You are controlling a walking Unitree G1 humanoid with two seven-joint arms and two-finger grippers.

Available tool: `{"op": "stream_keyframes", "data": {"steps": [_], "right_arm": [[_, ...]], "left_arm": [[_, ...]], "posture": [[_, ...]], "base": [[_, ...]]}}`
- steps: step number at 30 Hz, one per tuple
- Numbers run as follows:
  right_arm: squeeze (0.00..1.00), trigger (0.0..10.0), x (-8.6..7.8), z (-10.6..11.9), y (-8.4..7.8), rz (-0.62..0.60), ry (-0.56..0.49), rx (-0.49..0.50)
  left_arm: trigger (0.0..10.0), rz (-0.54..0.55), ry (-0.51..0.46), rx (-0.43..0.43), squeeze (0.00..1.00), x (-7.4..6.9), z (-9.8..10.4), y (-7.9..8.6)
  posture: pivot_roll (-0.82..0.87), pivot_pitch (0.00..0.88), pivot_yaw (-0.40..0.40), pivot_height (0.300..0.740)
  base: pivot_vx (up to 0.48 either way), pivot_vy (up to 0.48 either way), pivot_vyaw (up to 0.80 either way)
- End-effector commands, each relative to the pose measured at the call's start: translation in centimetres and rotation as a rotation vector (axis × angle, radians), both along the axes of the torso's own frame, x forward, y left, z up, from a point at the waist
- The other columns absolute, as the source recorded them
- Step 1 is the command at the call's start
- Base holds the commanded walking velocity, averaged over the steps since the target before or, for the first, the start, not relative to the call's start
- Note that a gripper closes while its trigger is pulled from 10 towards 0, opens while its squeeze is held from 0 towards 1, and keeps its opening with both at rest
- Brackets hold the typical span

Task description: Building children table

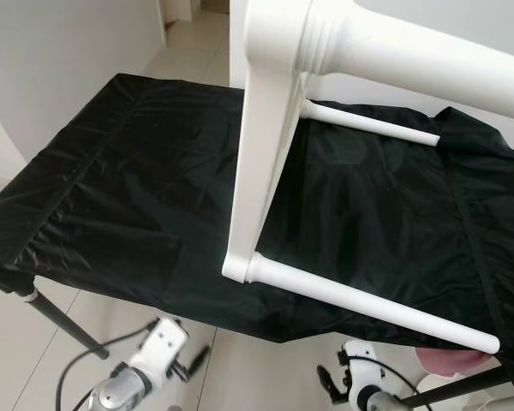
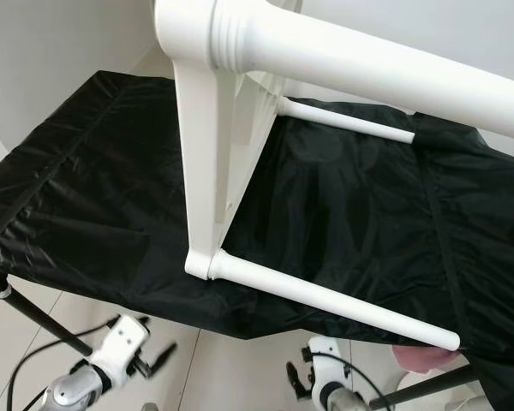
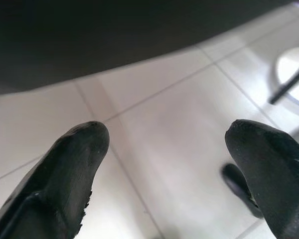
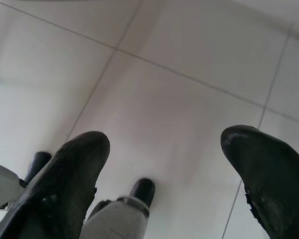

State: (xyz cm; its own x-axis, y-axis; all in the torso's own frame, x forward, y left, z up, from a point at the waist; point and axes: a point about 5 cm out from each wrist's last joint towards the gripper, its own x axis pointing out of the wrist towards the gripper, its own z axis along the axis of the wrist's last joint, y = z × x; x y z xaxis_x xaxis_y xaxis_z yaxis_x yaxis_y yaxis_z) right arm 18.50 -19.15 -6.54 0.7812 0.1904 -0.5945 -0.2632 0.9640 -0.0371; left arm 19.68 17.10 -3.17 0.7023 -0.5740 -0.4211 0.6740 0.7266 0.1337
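A white children's table [image 1: 261,145] lies on its side on a work table covered by a black cloth [image 1: 111,188]. Its flat top stands on edge. One round leg [image 1: 368,304] runs along the cloth's near edge, a second leg [image 1: 368,122] lies farther back, and a third leg [image 1: 428,60] juts out high, close to the camera. Both arms hang low below the near edge of the cloth. My left gripper [image 3: 167,137] is open over the tiled floor with nothing between its fingers. My right gripper [image 4: 167,142] is open too, also above bare tiles.
A black stand leg [image 1: 60,321] slants down from the cloth's left corner. Something pink [image 1: 450,360] shows under the cloth at the right. A white wall [image 1: 60,60] bounds the left side. A round white base [image 3: 294,74] sits on the floor.
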Motion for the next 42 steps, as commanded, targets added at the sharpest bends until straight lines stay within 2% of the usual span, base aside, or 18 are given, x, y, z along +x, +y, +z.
{"op": "stream_keyframes", "data": {"steps": [1,5,9,11,17,19,20,23,24,25,28,30,33,35,39,40,41,42], "right_arm": [[0.0,10.0,-0.7,-0.2,-0.2,0.009,0.009,0.004],[0.0,10.0,-0.8,-0.3,-0.5,-0.006,0.016,-0.007],[0.0,10.0,-1.2,-0.9,-0.2,-0.059,0.058,-0.033],[0.0,10.0,-1.3,-1.0,0.0,-0.068,0.068,-0.03],[0.0,10.0,-1.6,-1.3,0.5,-0.089,0.088,-0.026],[0.0,10.0,-1.7,-1.3,0.9,-0.079,0.078,-0.018],[0.0,10.0,-1.7,-1.3,0.9,-0.079,0.078,-0.018],[0.0,10.0,-1.3,-0.8,1.0,-0.051,0.017,-0.003],[0.0,10.0,-1.3,-0.8,1.0,-0.051,0.017,-0.003],[0.0,10.0,-1.1,-0.3,0.6,-0.035,-0.029,0.005],[0.0,10.0,-1.1,-0.2,0.4,-0.029,-0.045,0.005],[0.0,10.0,-1.1,0.0,0.0,-0.019,-0.062,0.002],[0.0,10.0,-1.1,0.1,-0.1,-0.016,-0.07,0.003],[0.0,10.0,-0.6,0.5,-0.3,-0.01,-0.097,0.004],[0.0,10.0,-0.3,0.7,-0.2,0.001,-0.11,0.009],[0.0,10.0,-0.1,0.8,0.2,0.027,-0.119,0.01],[0.0,10.0,-0.1,0.8,0.2,0.027,-0.119,0.01],[0.0,10.0,0.1,0.9,0.3,0.043,-0.121,0.007]], "left_arm": [[10.0,-0.004,-0.006,0.008,0.0,0.2,0.2,0.5],[10.0,0.08,0.035,0.039,0.0,0.6,-0.4,1.1],[10.0,0.297,0.147,0.11,0.0,0.4,-2.1,2.3],[10.0,0.356,0.184,0.11,0.0,0.3,-2.5,2.5],[10.0,0.398,0.216,0.125,0.0,0.0,-2.9,2.6],[10.0,0.358,0.151,0.026,0.0,0.5,-2.0,1.9],[10.0,0.358,0.151,0.026,0.0,0.5,-2.0,1.9],[10.0,0.23,0.013,-0.114,0.0,1.1,0.1,0.6],[10.0,0.23,0.013,-0.114,0.0,1.1,0.1,0.6],[10.0,0.112,-0.084,-0.179,0.0,1.1,2.2,0.0],[10.0,0.081,-0.108,-0.194,0.0,1.1,2.9,-0.2],[10.0,-0.029,-0.121,-0.169,0.0,0.5,4.3,-0.2],[10.0,-0.077,-0.093,-0.154,0.0,0.1,4.9,0.1],[10.0,-0.168,-0.027,-0.071,0.0,-0.8,6.6,2.7],[10.0,-0.186,-0.006,0.012,0.0,-0.9,7.2,4.7],[10.0,-0.172,-0.018,0.104,0.0,-0.5,8.1,6.9],[10.0,-0.172,-0.018,0.104,0.0,-0.5,8.1,6.9],[10.0,-0.142,-0.033,0.159,0.0,0.1,9.0,8.6]], "posture": [[0.01,0.0,-0.04,0.74],[0.01,0.0,-0.038,0.74],[-0.01,0.0,-0.033,0.74],[-0.01,0.0,-0.028,0.74],[-0.01,0.0,-0.031,0.74],[-0.01,0.0,-0.033,0.74],[-0.01,0.0,-0.033,0.74],[0.0,0.0,-0.037,0.74],[0.0,0.0,-0.037,0.74],[0.01,0.0,-0.049,0.74],[0.01,0.0,-0.05,0.74],[0.02,0.0,-0.054,0.74],[0.03,0.0,-0.059,0.74],[0.04,0.0,-0.07,0.74],[0.04,0.0,-0.075,0.74],[0.05,0.0,-0.076,0.74],[0.05,0.0,-0.076,0.74],[0.05,0.0,-0.078,0.74]], "base": [[0.0,0.0,0.0],[0.0,0.0,0.0],[0.0,0.0,0.0],[0.0,0.0,0.0],[0.0,0.0,0.0],[0.0,0.0,0.0],[0.0,0.0,0.0],[0.0,0.0,0.0],[0.0,0.0,0.0],[0.0,0.0,0.0],[0.0,0.0,0.0],[0.0,0.0,0.0],[0.0,0.0,0.0],[0.0,0.0,0.0],[0.0,0.0,0.0],[0.0,0.0,0.0],[0.0,0.0,0.0],[0.0,0.0,0.0]]}}
